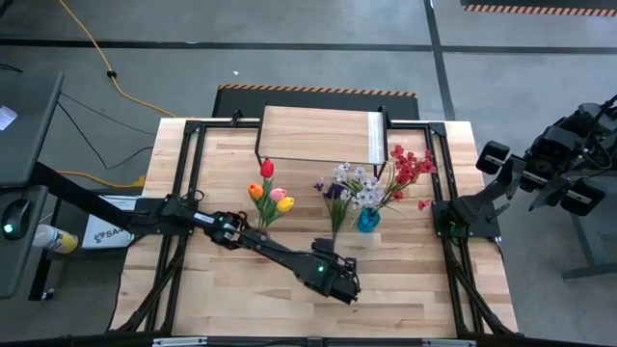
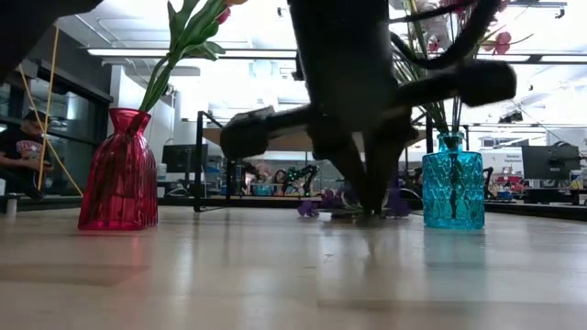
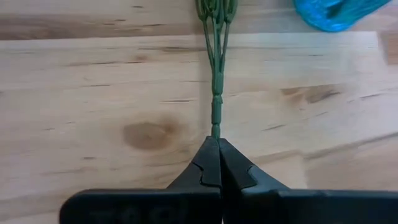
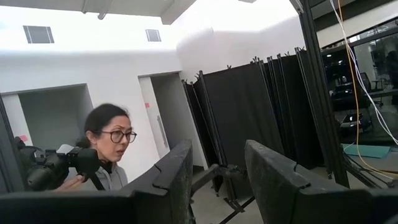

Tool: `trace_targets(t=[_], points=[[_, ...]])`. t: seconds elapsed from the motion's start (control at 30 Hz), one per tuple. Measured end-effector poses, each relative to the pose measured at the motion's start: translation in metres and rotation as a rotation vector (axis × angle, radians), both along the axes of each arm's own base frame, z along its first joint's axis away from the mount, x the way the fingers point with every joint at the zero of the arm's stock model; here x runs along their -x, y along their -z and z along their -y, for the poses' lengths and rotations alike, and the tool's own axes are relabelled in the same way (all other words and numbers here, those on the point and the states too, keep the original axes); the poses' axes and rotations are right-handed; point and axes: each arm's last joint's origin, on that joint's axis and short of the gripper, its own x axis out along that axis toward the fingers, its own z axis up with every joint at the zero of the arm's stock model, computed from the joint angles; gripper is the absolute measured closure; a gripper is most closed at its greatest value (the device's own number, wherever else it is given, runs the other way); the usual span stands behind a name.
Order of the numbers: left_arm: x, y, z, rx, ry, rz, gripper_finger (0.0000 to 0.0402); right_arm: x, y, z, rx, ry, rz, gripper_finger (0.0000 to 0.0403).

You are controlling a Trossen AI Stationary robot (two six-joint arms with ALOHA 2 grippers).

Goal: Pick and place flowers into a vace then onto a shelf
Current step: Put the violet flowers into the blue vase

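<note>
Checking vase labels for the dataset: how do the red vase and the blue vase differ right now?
Colour: the red vase is deep red, the blue vase is turquoise.
Shape: in the low view the red vase flares wide below a narrow neck; the blue vase is straighter and shorter.
Contents: the red vase holds tulips; the blue vase holds white and red sprays.
Both are translucent, upright on the table.

**Your count on the worktop**

You have two vases: one red (image 2: 117, 172), one blue (image 2: 452, 188). You have four tulips (image 1: 271, 193) in a bunch, one purple spray (image 1: 334, 198) lying flat, one shelf (image 1: 318, 135), two arms and one person (image 4: 106, 146) beyond.
</note>
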Motion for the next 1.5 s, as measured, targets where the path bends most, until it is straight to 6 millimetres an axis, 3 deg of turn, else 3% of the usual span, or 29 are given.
trace_targets(t=[0.37, 1.03, 1.27, 1.5], points=[[0.012, -0.011, 0.021, 0.027, 0.03, 0.007, 0.0382, 0.0, 0.0, 0.0, 0.007, 0.003, 0.006, 0.0263], [0.04, -0.01, 0.075, 0.19, 0.087, -0.017, 0.0382, -0.002, 0.0, 0.001, 0.013, 0.071, 0.02, 0.0263], [0.042, -0.011, 0.077, 0.212, 0.076, -0.023, 0.0333, -0.002, 0.0, 0.001, 0.013, 0.071, 0.019, 0.0263], [0.04, -0.011, 0.077, 0.213, 0.085, -0.002, 0.0314, -0.002, 0.0, 0.001, 0.013, 0.071, 0.019, 0.0263]])
